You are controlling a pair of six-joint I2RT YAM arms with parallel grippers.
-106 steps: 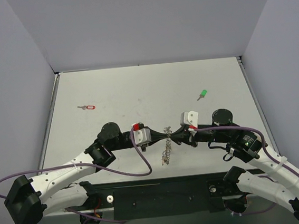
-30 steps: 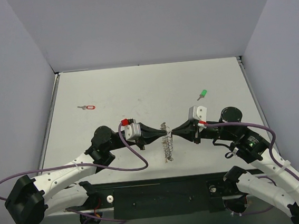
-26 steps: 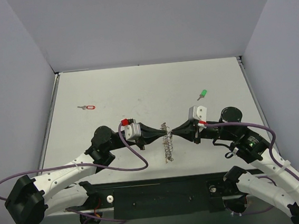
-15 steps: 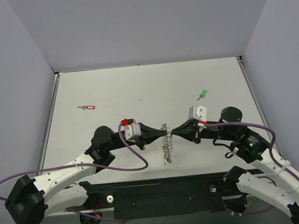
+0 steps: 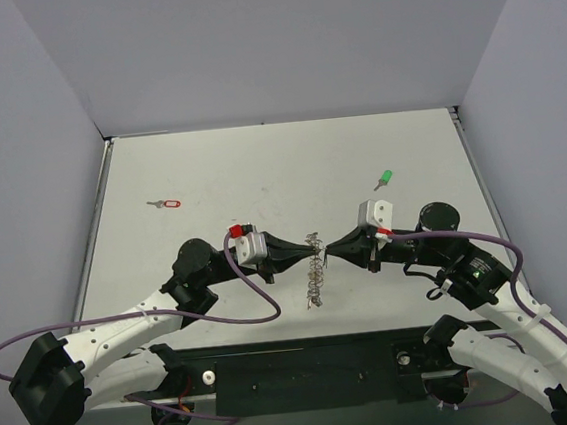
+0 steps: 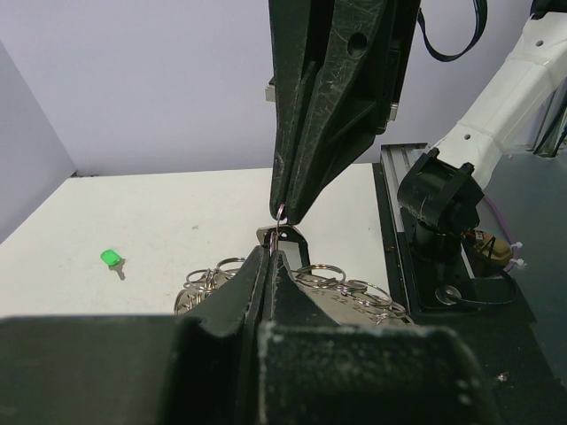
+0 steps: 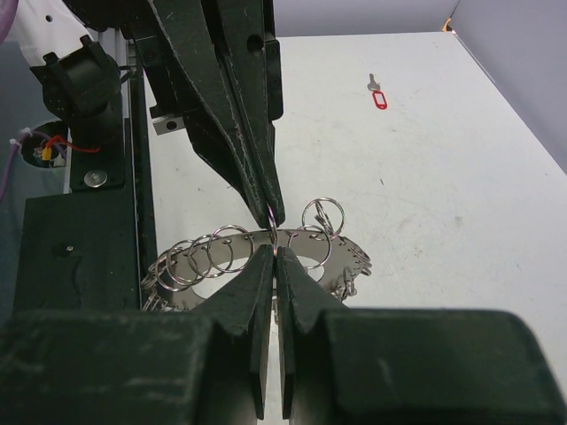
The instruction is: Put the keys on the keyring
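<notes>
The keyring, a flat silver band strung with many small split rings, hangs between my two grippers well above the table. My left gripper and right gripper meet tip to tip, each shut on the same small ring of it. In the left wrist view the left gripper pinches that ring, with the keyring below. The right gripper pinches it too, above the keyring. Two keys lie loose on the table: one with a red head and one with a green head.
The green key lies far left in the left wrist view, the red key far back in the right wrist view. Grey walls close the table on three sides. The black base rail runs along the near edge.
Since the earliest frame both arms drew back a little, their fingers stretched toward each other. Over the last second the hanging bunch swung slightly left; the grips have not changed.
</notes>
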